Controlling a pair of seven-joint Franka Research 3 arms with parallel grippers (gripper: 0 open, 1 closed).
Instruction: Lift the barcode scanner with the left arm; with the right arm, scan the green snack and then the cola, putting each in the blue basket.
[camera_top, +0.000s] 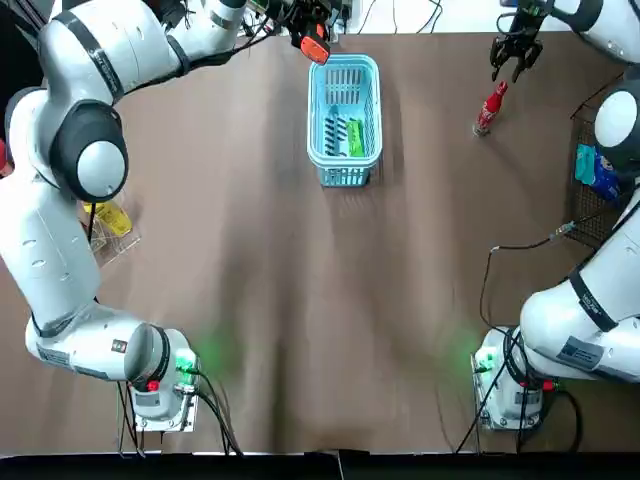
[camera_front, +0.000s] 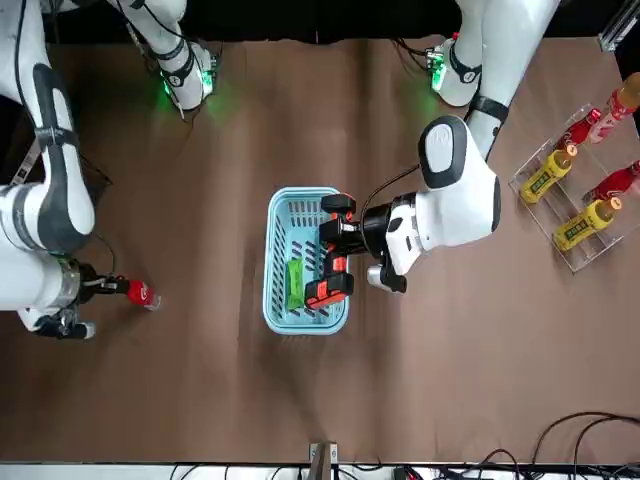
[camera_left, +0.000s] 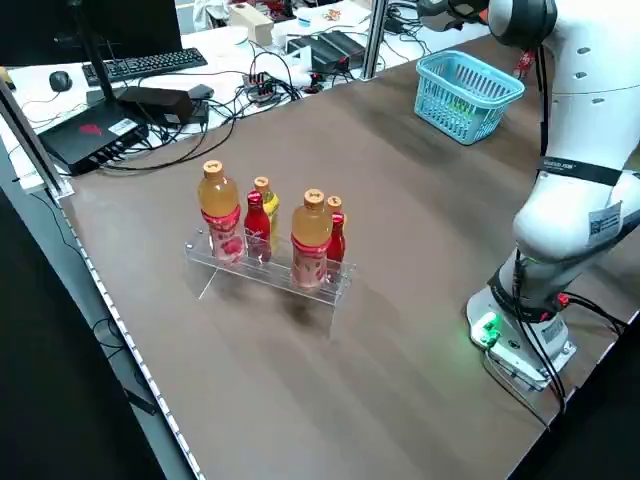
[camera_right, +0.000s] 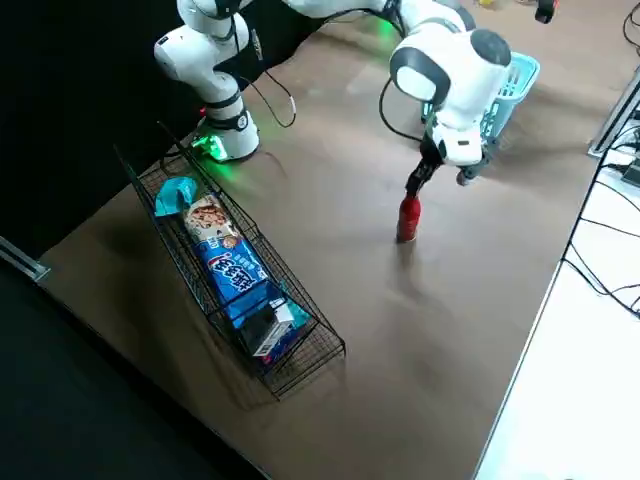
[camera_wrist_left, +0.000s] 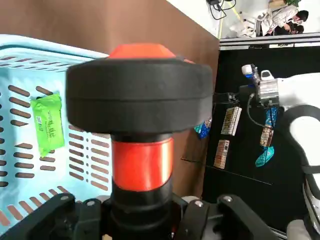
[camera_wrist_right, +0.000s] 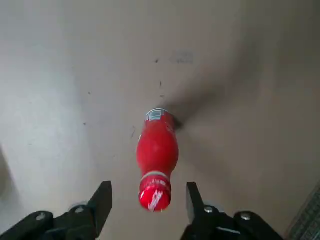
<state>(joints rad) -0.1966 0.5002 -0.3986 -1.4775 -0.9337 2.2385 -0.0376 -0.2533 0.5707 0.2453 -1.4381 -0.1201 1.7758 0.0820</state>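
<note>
The green snack (camera_top: 356, 138) was in the blue basket (camera_top: 345, 60) — done. My left gripper (camera_front: 338, 245) squeezed the barcode scanner (camera_front: 329, 291); my right gripper (camera_wrist_right: 147, 194) hung spread wide over the cola (camera_wrist_right: 157, 150) — maybe not touching.

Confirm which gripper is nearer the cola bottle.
Right. The right gripper hangs open just above the cola bottle, straddling its cap. The left gripper holds the barcode scanner over the blue basket, far from the bottle.

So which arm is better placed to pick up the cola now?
Right. The right gripper, open, hangs above the upright cola; the left gripper holds the scanner at the basket, where the green snack lies.
</note>
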